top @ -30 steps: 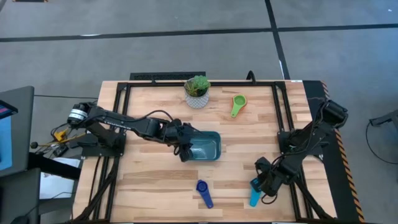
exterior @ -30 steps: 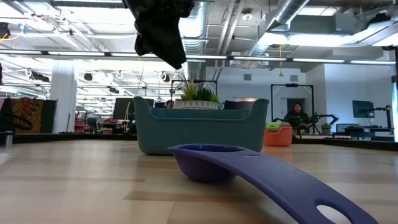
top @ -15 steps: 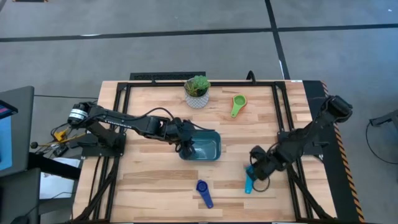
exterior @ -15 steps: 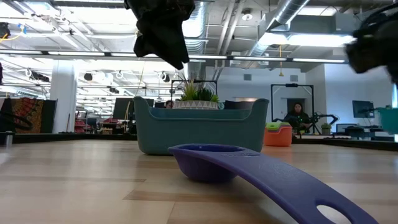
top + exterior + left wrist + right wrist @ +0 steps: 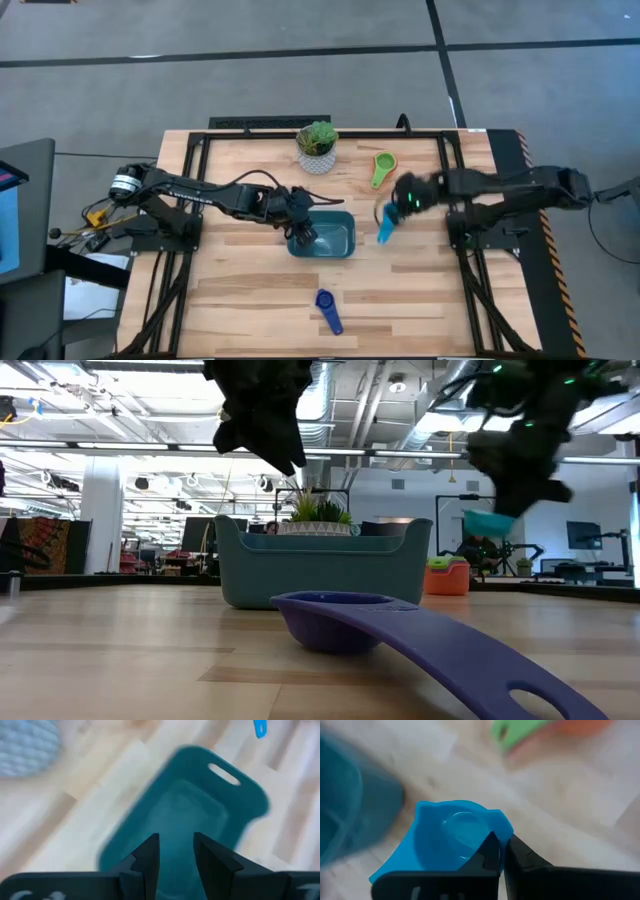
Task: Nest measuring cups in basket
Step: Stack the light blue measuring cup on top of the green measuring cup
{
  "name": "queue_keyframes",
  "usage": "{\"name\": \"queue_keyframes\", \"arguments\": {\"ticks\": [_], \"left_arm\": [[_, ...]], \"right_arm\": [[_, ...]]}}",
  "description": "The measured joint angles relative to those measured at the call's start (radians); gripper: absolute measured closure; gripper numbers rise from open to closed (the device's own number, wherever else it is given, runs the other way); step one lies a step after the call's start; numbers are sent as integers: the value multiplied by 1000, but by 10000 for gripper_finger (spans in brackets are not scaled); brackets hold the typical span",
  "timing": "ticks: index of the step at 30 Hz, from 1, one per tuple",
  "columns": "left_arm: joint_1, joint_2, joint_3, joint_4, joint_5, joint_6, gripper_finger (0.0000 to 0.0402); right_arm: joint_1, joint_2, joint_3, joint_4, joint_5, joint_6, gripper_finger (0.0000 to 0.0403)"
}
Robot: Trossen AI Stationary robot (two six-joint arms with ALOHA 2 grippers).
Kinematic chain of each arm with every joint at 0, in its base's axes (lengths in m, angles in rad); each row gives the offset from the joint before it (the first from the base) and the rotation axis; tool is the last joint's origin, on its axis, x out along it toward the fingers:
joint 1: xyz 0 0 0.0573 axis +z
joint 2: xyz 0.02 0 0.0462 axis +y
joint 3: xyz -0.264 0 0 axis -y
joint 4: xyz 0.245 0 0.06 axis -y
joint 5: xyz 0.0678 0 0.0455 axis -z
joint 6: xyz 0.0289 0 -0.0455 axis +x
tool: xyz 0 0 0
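Fingers of the right gripper (image 5: pixel 502 855) are pinched on the rim of a light blue cup (image 5: pixel 451 840), which hangs above the table (image 5: pixel 240 290) just beside the right end of the basket (image 5: pixel 335 238). In the high view the same cup (image 5: pixel 385 226) shows as a thin blue strip below the right gripper (image 5: pixel 398 205), lying between the basket and the green cup (image 5: pixel 382 166). The low view shows this cup (image 5: pixel 489 521) carried clear of the tabletop, higher than the basket (image 5: pixel 320 565) rim.

Fingers of the left gripper (image 5: pixel 176 856) stand a narrow gap apart with nothing between them, directly over the hollow of the basket (image 5: pixel 200 810). In the high view the left gripper (image 5: pixel 303 230) sits above the basket's left half. No cups lie inside.

Green cup rests nested in an orange cup (image 5: pixel 391 170) near the far edge, right of a white pot with a plant (image 5: pixel 317 146). A dark blue cup (image 5: pixel 326 308) lies alone on the near side of the table, well apart from the basket; it fills the foreground of the low view (image 5: pixel 400 635).
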Motion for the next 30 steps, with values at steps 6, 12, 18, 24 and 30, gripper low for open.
{"name": "queue_keyframes", "arguments": {"ticks": [6, 12, 18, 24, 30], "left_arm": [[75, 0, 0, 17, -42, 220, 294], [257, 0, 0, 77, 94, 346, 295], [406, 0, 0, 65, 222, 370, 294], [464, 0, 0, 63, 248, 432, 294], [503, 0, 0, 94, 248, 495, 294]], "right_arm": [[-353, 49, 107, 77, -142, -250, 388], [-559, 222, 249, 65, -222, -432, 385], [-633, 372, 337, -7, -260, -576, 384], [-687, 454, 367, -14, -259, -631, 377], [-718, 516, 371, 7, -256, -650, 369]]}}
